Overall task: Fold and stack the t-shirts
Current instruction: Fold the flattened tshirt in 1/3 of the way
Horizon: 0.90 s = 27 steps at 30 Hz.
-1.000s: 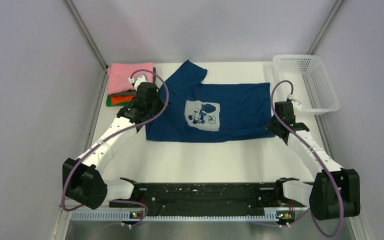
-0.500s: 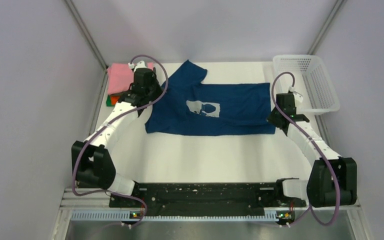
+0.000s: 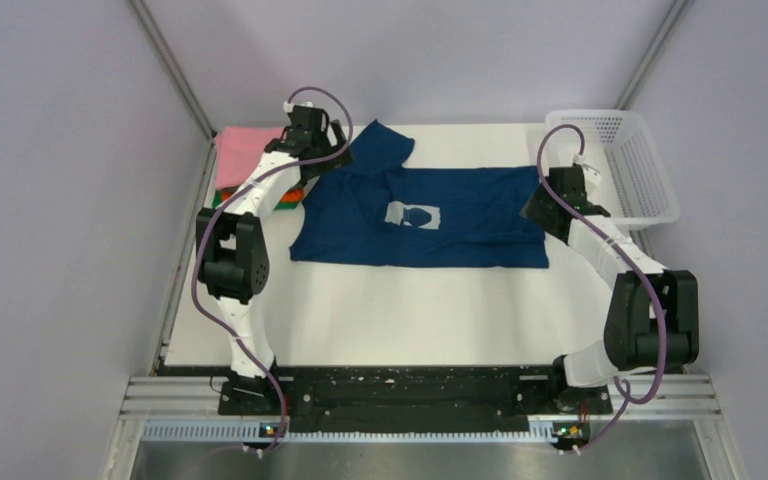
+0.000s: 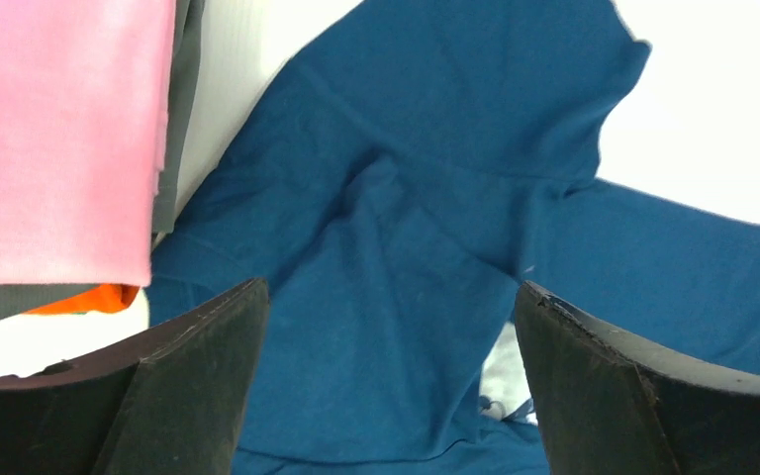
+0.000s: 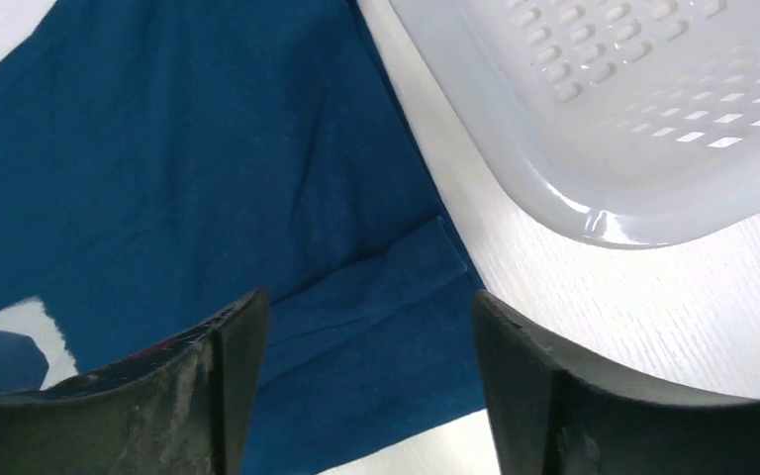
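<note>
Item 1: navy blue short-sleeved cloth t-shirt (image 3: 460, 225), lying flat on the far half of the white table (image 3: 410, 310). Its lower part is doubled over, so the white chest print (image 3: 410, 214) shows only in part. One sleeve points to the far edge.

Item 2: stack at the far left corner, with a pink folded cloth shirt (image 4: 59, 139) on top, a grey folded shirt (image 4: 0, 303) under it and an orange folded shirt (image 4: 89, 298) below that. The navy shirt's edge reaches the stack.

Item 3: white plastic mesh basket (image 5: 653, 109), far right corner, just beside the navy shirt's hem end (a strip of table between them).

Item 4: left gripper (image 4: 386, 336), jaws spread wide, nothing pinched, above the navy shirt's sleeve end near the stack.

Item 5: right gripper (image 5: 366, 327), jaws apart, nothing between them, above the hem corner next to the basket.
</note>
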{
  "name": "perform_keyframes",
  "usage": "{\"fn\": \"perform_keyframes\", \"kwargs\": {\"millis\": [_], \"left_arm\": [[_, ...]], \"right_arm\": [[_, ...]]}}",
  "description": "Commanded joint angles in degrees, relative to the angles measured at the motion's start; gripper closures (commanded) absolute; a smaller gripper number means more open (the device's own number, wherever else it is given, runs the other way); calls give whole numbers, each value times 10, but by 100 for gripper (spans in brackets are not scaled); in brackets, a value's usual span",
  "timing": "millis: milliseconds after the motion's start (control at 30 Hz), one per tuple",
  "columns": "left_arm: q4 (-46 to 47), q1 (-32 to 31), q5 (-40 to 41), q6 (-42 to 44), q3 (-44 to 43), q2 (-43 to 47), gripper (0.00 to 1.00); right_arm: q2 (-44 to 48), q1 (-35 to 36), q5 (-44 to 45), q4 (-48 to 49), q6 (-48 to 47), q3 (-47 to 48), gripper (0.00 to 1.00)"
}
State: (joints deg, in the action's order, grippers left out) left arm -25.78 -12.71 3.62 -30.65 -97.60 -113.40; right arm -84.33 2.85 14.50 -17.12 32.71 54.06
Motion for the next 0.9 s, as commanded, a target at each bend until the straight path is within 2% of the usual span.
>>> {"fn": "perform_keyframes", "kwargs": {"millis": [0,67,100,200,333,567,867], "left_arm": [[-55,1,-28,11,-15,41,1],[-41,-1,-53,3,24,67,1],[-33,-3,-60,-1,48,80,1],[16,-12,-65,-11,132,120,1],[50,-14,-78,-32,218,127,1],[65,-14,-82,-47,259,97,1],[71,-14,-54,-39,268,90,1]], "right_arm": [[33,5,-37,6,-14,15,18],[51,20,-45,7,-11,3,3],[61,30,-50,11,-5,-7,2],[83,71,-59,51,5,-52,1],[59,106,-81,69,20,-81,1],[-23,119,-83,115,14,-64,1],[-157,118,-5,127,-23,55,1]]}}
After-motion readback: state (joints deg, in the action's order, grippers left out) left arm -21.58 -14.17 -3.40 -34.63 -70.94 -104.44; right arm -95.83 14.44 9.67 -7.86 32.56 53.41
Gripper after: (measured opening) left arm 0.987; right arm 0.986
